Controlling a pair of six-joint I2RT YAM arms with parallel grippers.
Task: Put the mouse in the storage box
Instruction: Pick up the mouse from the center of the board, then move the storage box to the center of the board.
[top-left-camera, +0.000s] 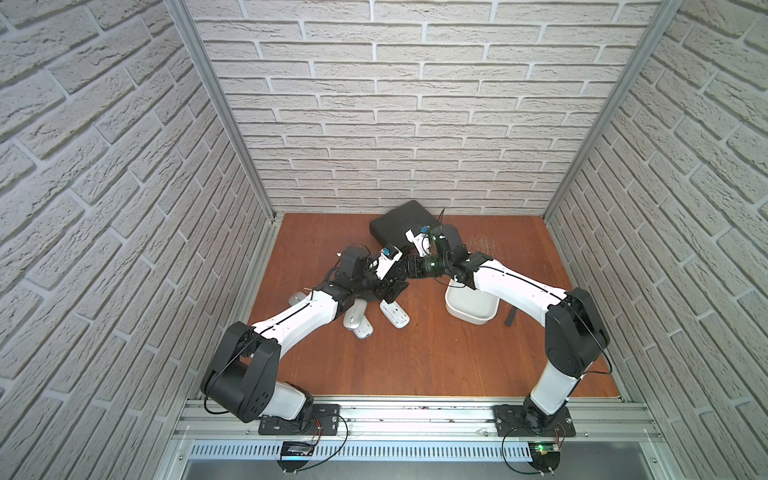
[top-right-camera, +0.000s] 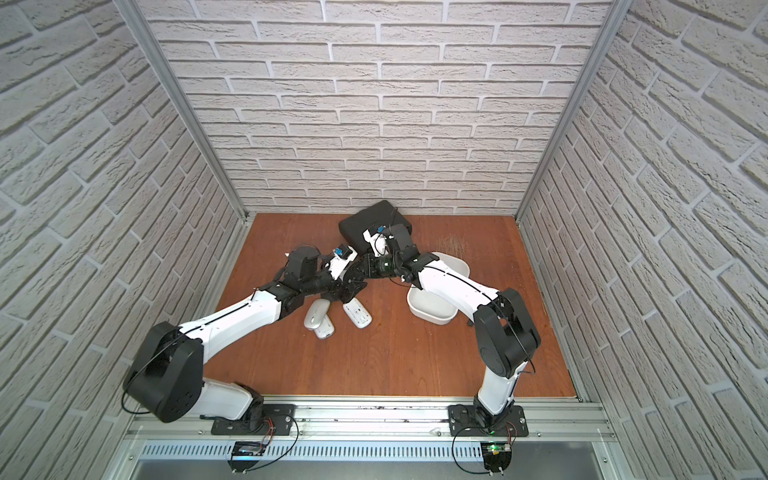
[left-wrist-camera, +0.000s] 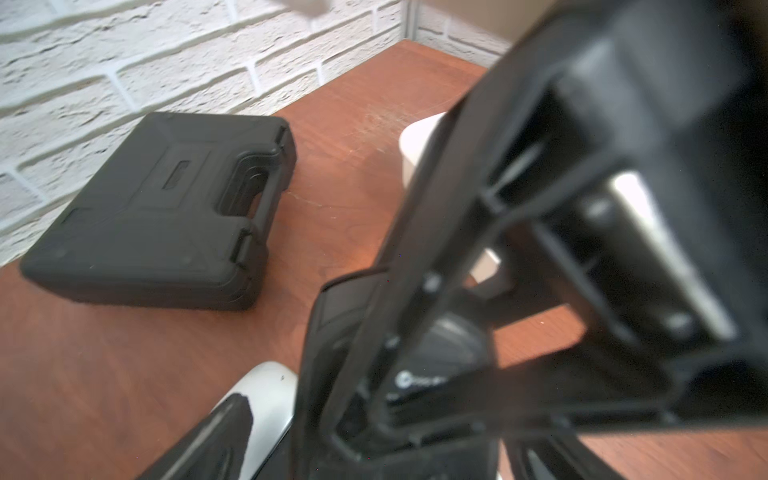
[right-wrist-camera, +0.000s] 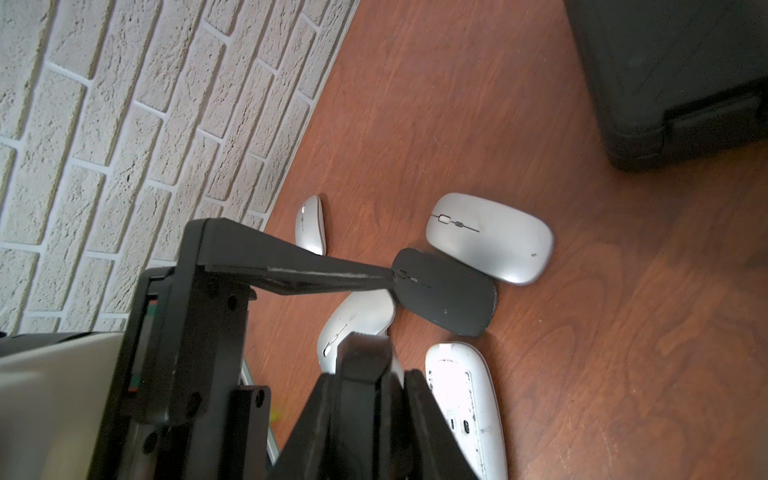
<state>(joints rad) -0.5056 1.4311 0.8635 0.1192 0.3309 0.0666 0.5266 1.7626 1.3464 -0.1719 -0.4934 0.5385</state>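
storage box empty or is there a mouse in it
Empty as far as shows: in both top views the storage box has a bare white floor, but the right arm hides its middle.

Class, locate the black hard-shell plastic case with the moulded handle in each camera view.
Both top views: black hard-shell case at the table's back edge, middle.
Left wrist: whole, near the white brick wall.
Right wrist: one corner, cropped by the frame edge.
Shared landmark: the white brick wall.
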